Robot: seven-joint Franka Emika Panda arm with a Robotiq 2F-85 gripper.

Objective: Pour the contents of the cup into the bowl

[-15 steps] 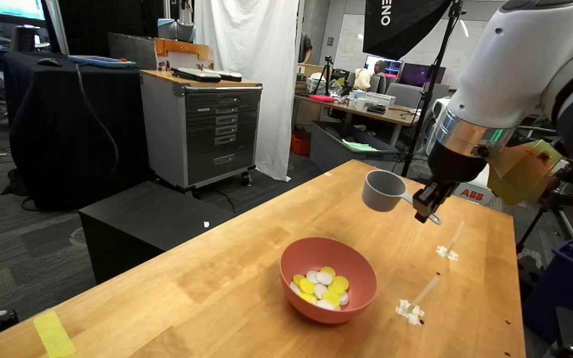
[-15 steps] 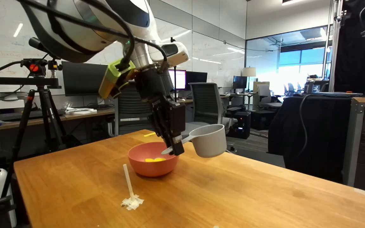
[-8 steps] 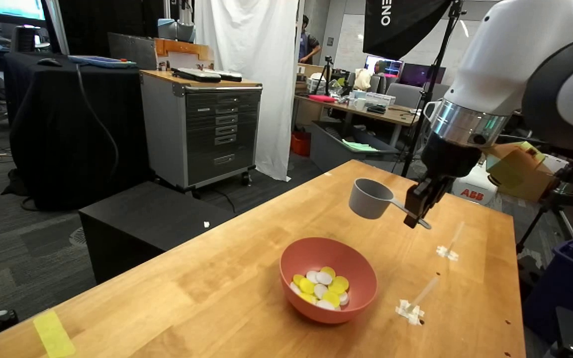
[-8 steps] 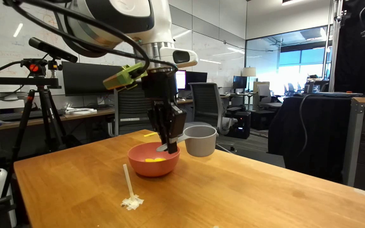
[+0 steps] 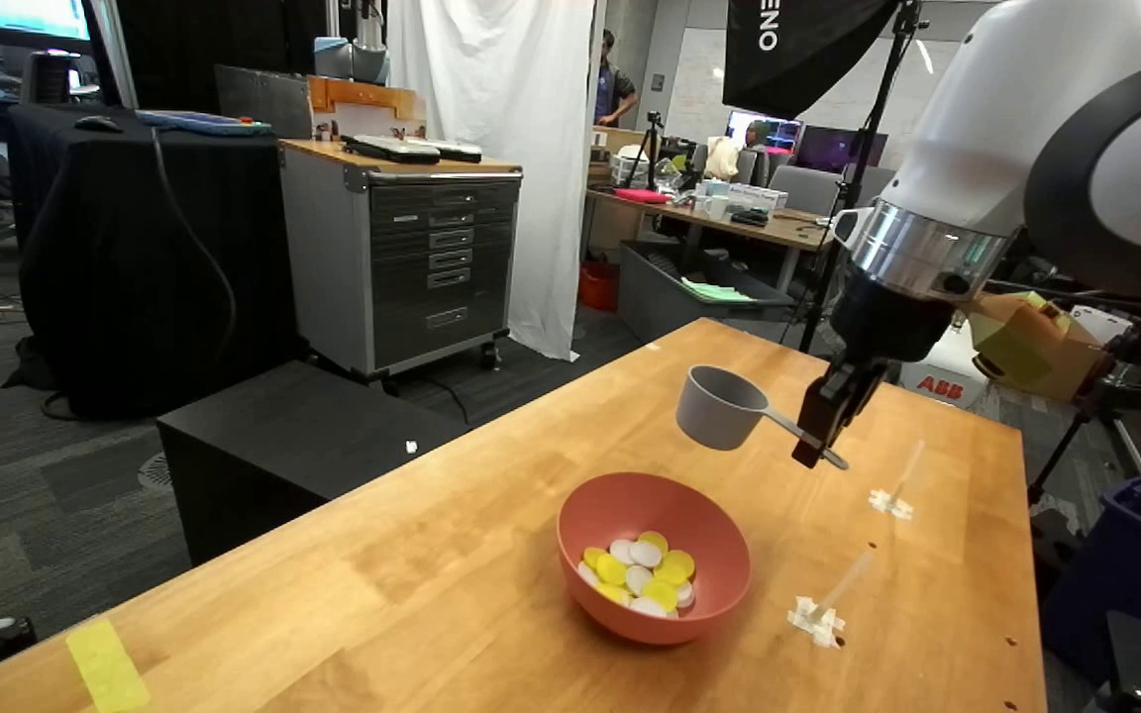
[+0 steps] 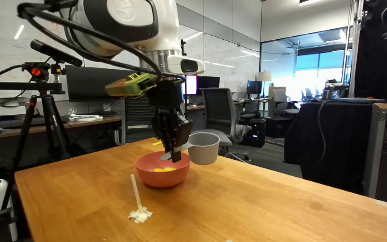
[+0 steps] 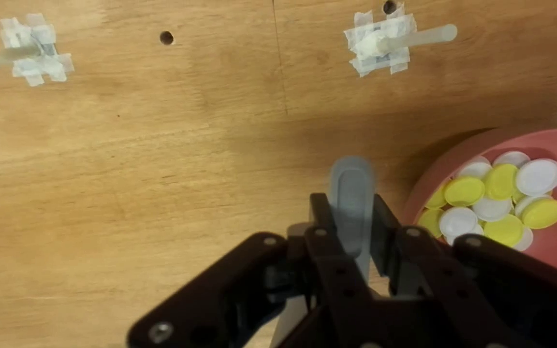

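One downward pincer [image 7: 350, 210], perhaps tilted, holds the cup [image 6: 203, 154].

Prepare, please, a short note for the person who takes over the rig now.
Gripper: closed on the handle of the grey cup, opening upward, held above the table.
Bowl: on the table, not under the cup; yellow and white discs inside.
Done: cup grasped and off the table. Pouring: cannot tell; cup's bottom not clearly visible.
To do: if the cup holds anything, bring it over the bowl and tip.
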